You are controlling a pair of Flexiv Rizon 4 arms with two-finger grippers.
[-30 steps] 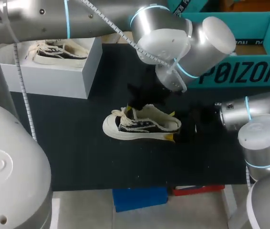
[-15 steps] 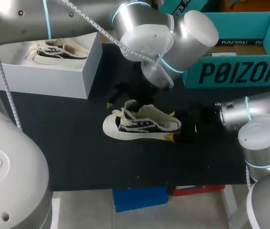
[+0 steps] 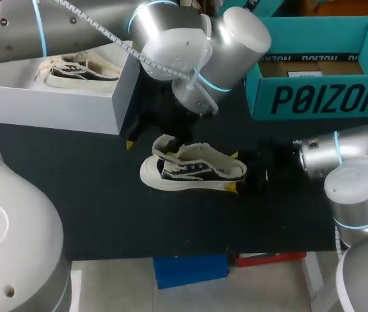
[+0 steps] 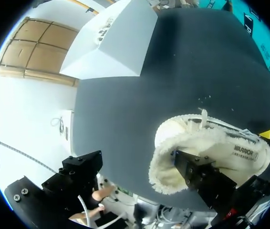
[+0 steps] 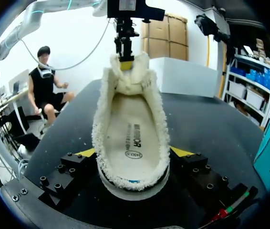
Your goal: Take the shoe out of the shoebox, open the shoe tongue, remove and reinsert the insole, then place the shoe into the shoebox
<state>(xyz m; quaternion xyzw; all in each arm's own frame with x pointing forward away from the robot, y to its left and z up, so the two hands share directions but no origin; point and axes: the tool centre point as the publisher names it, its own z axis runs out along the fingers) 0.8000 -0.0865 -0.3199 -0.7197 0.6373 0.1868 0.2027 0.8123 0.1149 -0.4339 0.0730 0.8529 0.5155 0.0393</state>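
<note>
The shoe (image 3: 194, 170) is cream and black, the table (image 3: 106, 195) black.

Black table (image 3: 106, 214), matte top, evenly lit, straight front edge

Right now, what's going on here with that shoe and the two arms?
A cream and black shoe stands on its sole on the dark table. The right gripper is clamped on its heel end, one finger on each side. The left gripper is open, with one finger against the inside of the tongue, holding it bent toward the toe. The insole is in the shoe. Another shoe sits in the white shoebox at the back.
</note>
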